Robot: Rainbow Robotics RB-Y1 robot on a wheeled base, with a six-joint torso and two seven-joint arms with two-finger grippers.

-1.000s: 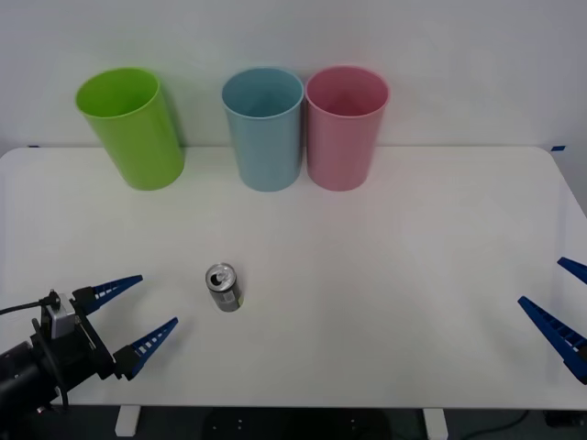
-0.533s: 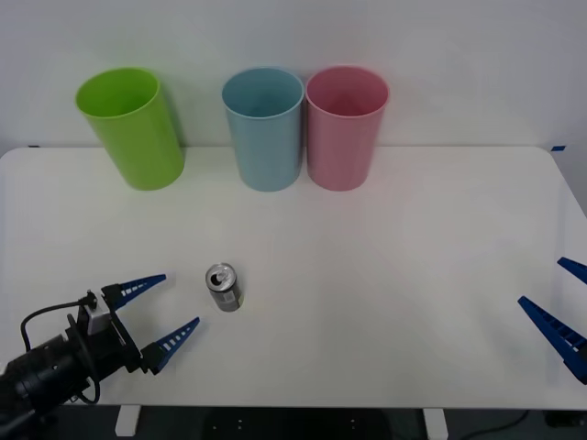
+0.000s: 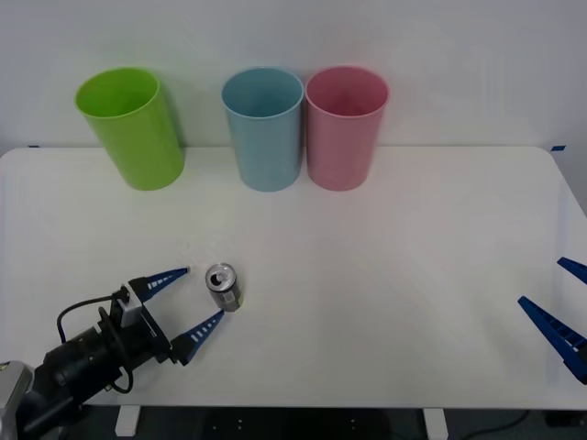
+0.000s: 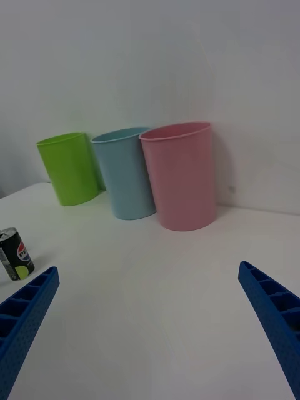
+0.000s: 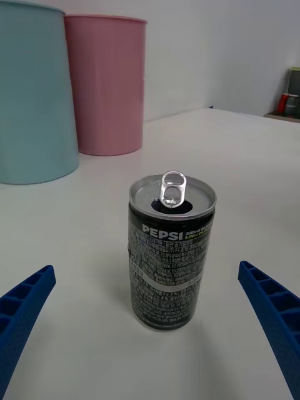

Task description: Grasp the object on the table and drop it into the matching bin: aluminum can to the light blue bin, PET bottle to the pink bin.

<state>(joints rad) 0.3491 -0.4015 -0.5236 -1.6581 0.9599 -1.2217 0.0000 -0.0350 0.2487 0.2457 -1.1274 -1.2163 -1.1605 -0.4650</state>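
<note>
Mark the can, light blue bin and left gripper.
aluminum can (image 5: 171, 262), left wrist view, side label.
light blue bin (image 3: 267, 147), front view, outer wall.
left gripper (image 3: 195, 298), front view, midway between fingertips.

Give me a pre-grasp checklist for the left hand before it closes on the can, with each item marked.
1. Aluminum can upright on the table: ok.
2. Left hand open, a finger on each side of the can line: ok.
3. Fingers far enough forward to wrap the can body: not ok; the tips only just reach it in the front view.
4. Can centred between the fingers in the left wrist view: ok.
5. Light blue bin upright, mouth open: ok.
6. Right hand parked at the table's right edge, away from the path: ok.
</note>
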